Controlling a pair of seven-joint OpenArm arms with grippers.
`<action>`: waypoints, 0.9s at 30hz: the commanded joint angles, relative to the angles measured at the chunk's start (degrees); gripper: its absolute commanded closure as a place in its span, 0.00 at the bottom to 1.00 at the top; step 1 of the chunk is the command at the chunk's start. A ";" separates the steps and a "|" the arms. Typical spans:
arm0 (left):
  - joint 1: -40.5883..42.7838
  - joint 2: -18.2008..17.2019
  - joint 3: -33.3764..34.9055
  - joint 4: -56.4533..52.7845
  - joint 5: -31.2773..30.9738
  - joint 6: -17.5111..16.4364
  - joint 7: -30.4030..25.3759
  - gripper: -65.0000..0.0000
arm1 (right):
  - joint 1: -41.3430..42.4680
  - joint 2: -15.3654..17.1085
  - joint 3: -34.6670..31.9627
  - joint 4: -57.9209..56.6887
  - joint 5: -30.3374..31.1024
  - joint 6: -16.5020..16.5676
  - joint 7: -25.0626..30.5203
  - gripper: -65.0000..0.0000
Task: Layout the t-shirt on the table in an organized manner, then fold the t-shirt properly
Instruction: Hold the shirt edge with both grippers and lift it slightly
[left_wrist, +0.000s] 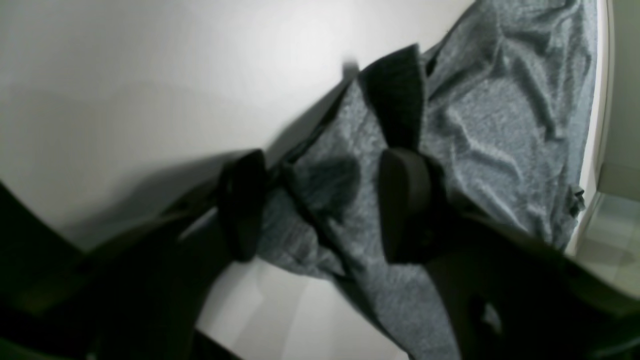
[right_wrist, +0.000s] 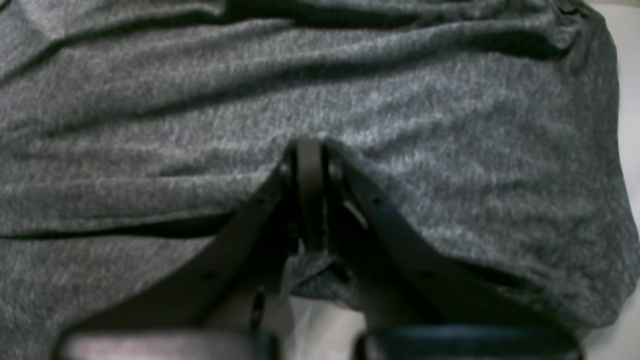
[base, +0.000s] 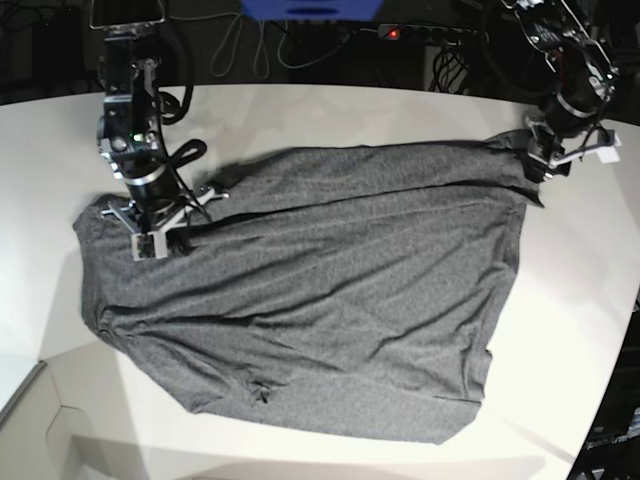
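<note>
Looking down the left wrist view, the left gripper (left_wrist: 320, 200) stands spread over the shirt (left_wrist: 480, 125), gripping nothing. Right wrist view: the right gripper (right_wrist: 310, 200) is clenched on a pinch of cloth. Base view: shirt sprawled mid-frame across the table (base: 330, 110); soft, light, floppy — best taken at edges and corners.

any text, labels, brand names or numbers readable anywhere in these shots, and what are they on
None can be read.
The t-shirt: plain grey knit, no print or tag text visible.
The table: bare white, no markings.
White tags beside the left end effector and on the right end effector: too small to tell whether they carry text.
Blue object at the top edge and the power strip with a red light: no legible lettering.
</note>
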 joint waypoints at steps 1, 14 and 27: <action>-0.07 -0.42 0.04 -0.21 0.09 0.03 0.40 0.52 | 0.67 0.37 0.29 1.33 0.39 0.02 1.42 1.00; -2.71 -0.95 -0.13 -6.01 -0.26 -0.05 0.22 1.00 | 0.14 1.08 0.46 4.06 0.39 0.02 1.42 0.67; -7.10 -2.71 -0.13 -3.81 -0.53 -0.05 0.84 1.00 | -11.29 0.73 0.64 10.82 0.39 0.02 1.77 0.57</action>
